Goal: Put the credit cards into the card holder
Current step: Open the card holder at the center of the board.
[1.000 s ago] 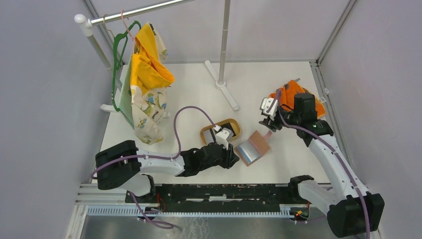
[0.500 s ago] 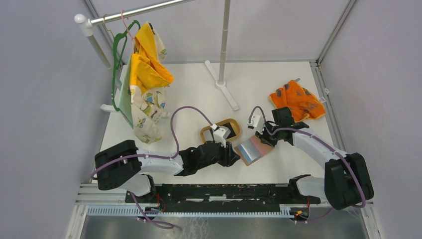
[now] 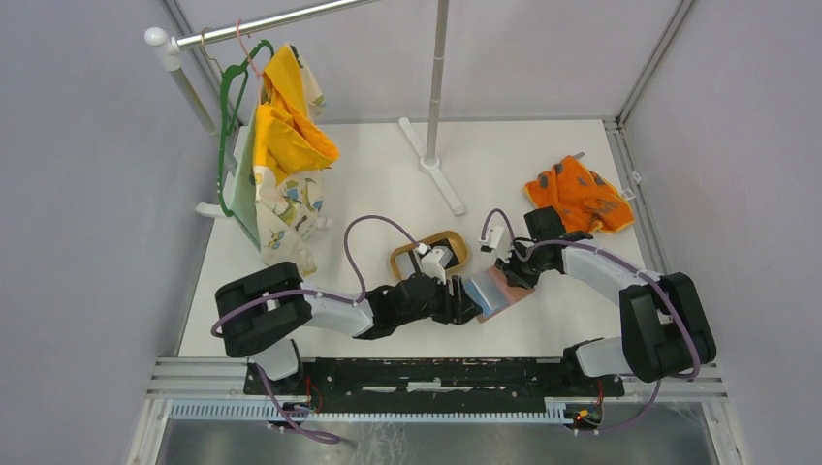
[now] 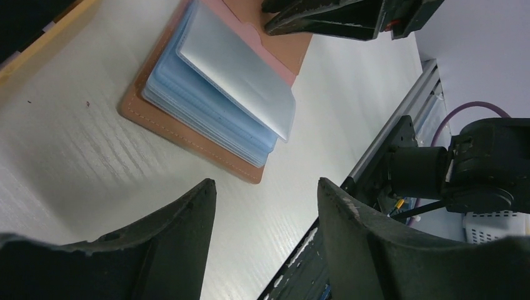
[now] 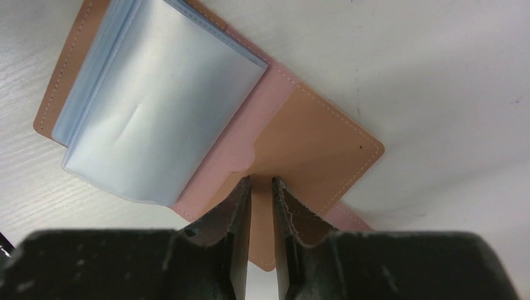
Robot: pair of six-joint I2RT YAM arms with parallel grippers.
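Observation:
The card holder (image 3: pixel 496 289) lies open on the table, its blue-grey pockets (image 5: pixel 156 100) fanned up and its tan cover flat. My right gripper (image 3: pixel 510 273) (image 5: pixel 261 180) is shut, its tips pressing on the holder's right-hand flap (image 5: pixel 312 150). My left gripper (image 3: pixel 469 302) (image 4: pixel 267 184) is open and empty just left of the holder (image 4: pixel 206 119), with bare table between its fingers. Dark credit cards (image 3: pixel 448 244) lie in the oval wooden tray (image 3: pixel 397 260), partly hidden by my left wrist.
An orange patterned cloth (image 3: pixel 579 194) lies at the back right. A clothes rack with a green hanger and yellow garments (image 3: pixel 281 165) stands at the back left, its pole foot (image 3: pixel 433 165) mid-table. The arms' metal rail (image 3: pixel 426 373) runs along the near edge.
My right arm has swung down from above the orange cloth onto the holder's right flap. My left arm has slid right, closer to the holder.

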